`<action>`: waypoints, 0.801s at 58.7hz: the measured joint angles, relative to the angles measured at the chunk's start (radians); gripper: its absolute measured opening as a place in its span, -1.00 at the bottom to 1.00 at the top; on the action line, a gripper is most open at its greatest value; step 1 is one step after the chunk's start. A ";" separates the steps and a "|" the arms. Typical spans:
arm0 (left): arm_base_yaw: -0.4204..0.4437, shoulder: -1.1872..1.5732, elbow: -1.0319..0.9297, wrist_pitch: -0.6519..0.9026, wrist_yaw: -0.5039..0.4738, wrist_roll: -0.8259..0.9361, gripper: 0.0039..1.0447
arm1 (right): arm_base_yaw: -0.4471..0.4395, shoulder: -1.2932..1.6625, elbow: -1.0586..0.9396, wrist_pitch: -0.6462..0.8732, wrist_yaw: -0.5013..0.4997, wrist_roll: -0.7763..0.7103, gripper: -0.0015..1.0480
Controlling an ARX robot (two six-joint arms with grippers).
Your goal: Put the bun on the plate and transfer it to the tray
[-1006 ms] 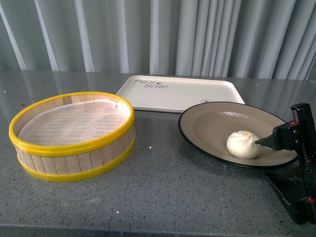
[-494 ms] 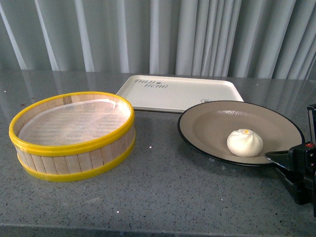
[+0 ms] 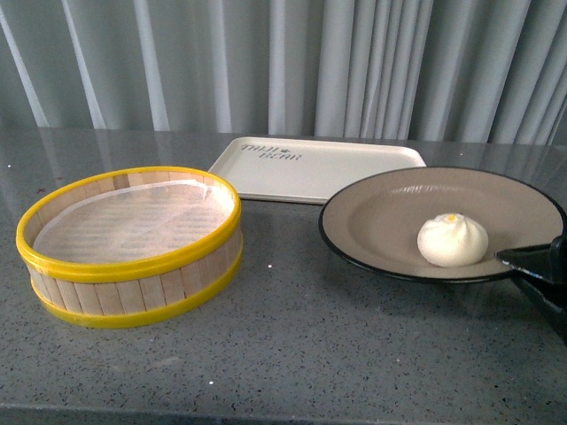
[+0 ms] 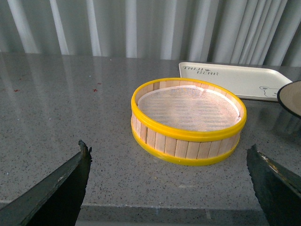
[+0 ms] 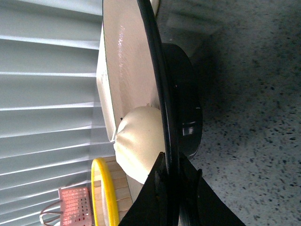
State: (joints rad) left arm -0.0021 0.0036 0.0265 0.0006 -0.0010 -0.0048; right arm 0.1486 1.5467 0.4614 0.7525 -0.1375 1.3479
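Right pincer (image 5: 174, 161): its two dark fingers (image 5: 155, 197) are closed on the near right rim of the plate (image 3: 381, 221), one finger above the rim and one below. In the front view only a dark finger at the right edge shows, lying on the black rim.

The bun (image 3: 453, 239) sits inside the plate, right of centre and near the gripped rim, pleated top and yellowish dot upward. In the right wrist view it lies just beside the upper finger; contact cannot be judged.

The tray (image 3: 337, 173) lies flat on the bench (image 3: 310, 354) behind the plate, lettering at its far left corner. The plate's far rim hides the tray's near right part.

A yellow-rimmed basket (image 3: 133, 266) with a white liner stands left of the plate, apart from it.

Left pincer (image 4: 168, 146): fingers spread wide with nothing between them, low over the bench on the near side of the basket.

A pleated grey curtain (image 3: 354, 62) closes the background.
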 joint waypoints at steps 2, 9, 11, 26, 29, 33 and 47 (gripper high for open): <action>0.000 0.000 0.000 0.000 0.000 0.000 0.88 | -0.006 -0.008 0.007 -0.004 -0.007 -0.004 -0.95; 0.000 0.000 0.000 0.000 0.000 0.000 0.88 | -0.043 -0.008 0.071 -0.021 -0.045 -0.019 -0.95; 0.000 0.000 0.000 0.000 0.000 0.000 0.88 | -0.056 0.000 0.090 -0.024 -0.052 -0.022 -0.95; 0.000 0.000 0.000 0.000 0.000 0.000 0.88 | -0.126 0.130 0.248 -0.027 -0.083 -0.061 -0.95; 0.000 0.000 0.000 0.000 0.000 0.000 0.88 | -0.132 0.163 0.275 -0.023 -0.090 -0.062 -0.95; 0.000 0.000 0.000 0.000 0.000 0.000 0.88 | -0.134 0.208 0.314 -0.018 -0.106 -0.060 -0.95; 0.000 0.000 0.000 0.000 0.000 0.000 0.88 | -0.127 0.307 0.425 0.015 -0.127 0.004 -0.95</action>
State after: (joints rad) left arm -0.0021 0.0036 0.0265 0.0006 -0.0010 -0.0048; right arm 0.0219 1.8538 0.8867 0.7673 -0.2646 1.3518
